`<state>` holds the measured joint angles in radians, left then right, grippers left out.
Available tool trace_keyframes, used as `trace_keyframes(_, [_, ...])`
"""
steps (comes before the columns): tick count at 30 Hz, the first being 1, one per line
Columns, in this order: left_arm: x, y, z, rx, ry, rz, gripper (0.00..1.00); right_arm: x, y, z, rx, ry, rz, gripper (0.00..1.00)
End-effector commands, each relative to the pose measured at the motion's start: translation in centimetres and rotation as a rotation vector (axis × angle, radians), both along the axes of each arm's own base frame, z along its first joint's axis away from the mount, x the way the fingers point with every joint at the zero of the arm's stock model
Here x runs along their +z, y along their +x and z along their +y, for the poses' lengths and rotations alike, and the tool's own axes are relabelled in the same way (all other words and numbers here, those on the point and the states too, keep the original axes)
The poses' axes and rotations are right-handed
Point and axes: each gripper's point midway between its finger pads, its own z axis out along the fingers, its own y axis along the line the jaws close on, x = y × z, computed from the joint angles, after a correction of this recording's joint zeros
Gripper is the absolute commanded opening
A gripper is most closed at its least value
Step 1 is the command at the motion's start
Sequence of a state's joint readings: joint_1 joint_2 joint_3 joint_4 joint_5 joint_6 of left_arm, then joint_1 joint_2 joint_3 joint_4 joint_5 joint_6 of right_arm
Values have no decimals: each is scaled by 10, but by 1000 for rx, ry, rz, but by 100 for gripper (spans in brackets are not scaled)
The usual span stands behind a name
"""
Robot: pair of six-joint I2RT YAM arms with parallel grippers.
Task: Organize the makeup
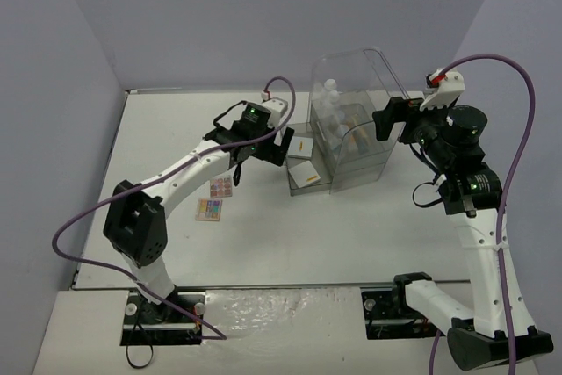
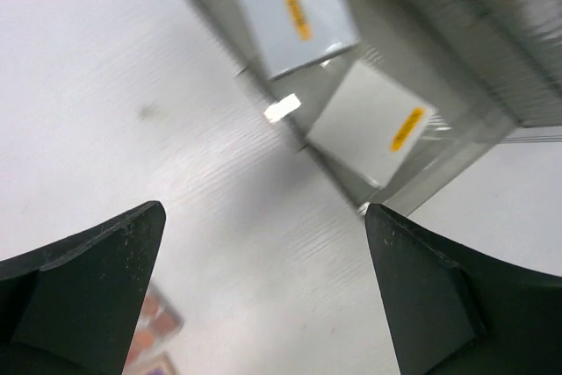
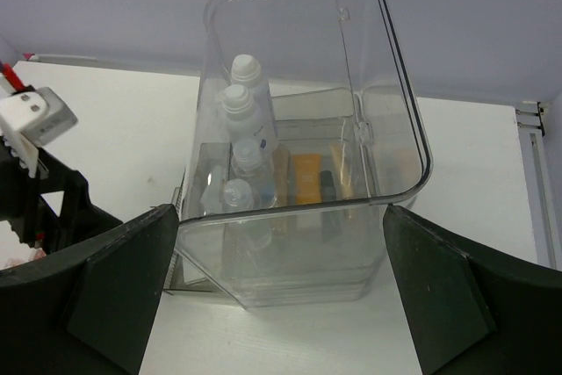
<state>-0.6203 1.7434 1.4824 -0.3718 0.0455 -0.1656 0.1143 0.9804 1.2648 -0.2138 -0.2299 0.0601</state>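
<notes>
Two white square compacts (image 2: pixel 294 19) (image 2: pixel 373 125) with orange labels lie in the pulled-out clear drawer (image 1: pixel 309 183). My left gripper (image 2: pixel 263 287) (image 1: pixel 286 141) hovers open just left of that drawer, holding nothing. Two multicolour eyeshadow palettes (image 1: pixel 221 187) (image 1: pixel 209 209) lie on the table left of the drawer; one shows blurred at the left finger (image 2: pixel 154 322). Inside the clear case stand white bottles (image 3: pixel 244 85), an orange tube (image 3: pixel 307 177), a black slim tube (image 3: pixel 327 189) and a beige tube (image 3: pixel 341 164). My right gripper (image 3: pixel 281 305) (image 1: pixel 385 120) is open at the case's right side, empty.
The large clear plastic case (image 1: pixel 356 94) stands at the back middle of the white table (image 1: pixel 176 129), its lid raised. Walls close in on the left, back and right. The left arm's wrist (image 3: pixel 35 129) shows beyond the case.
</notes>
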Motion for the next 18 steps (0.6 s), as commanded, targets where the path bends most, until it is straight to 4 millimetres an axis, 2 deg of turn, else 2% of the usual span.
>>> trace_keyframes(1, [-10,-14,89,395,64,97,97,28,-5,8,36,30,-99,100])
trace_keyframes(6, [-53,-17,136,550,60,227,97,29,-7,10,42,32,-101,100])
trace_keyframes(9, [-72,-15,152,593,75,276,97,30,-8,12,46,31,-105,100])
trace_keyframes(14, [-99,-7,163,624,100,357,97,29,-9,13,51,31,-103,100])
trace_keyframes(18, [-119,-5,160,621,81,423,97,30,-12,12,44,31,-110,100])
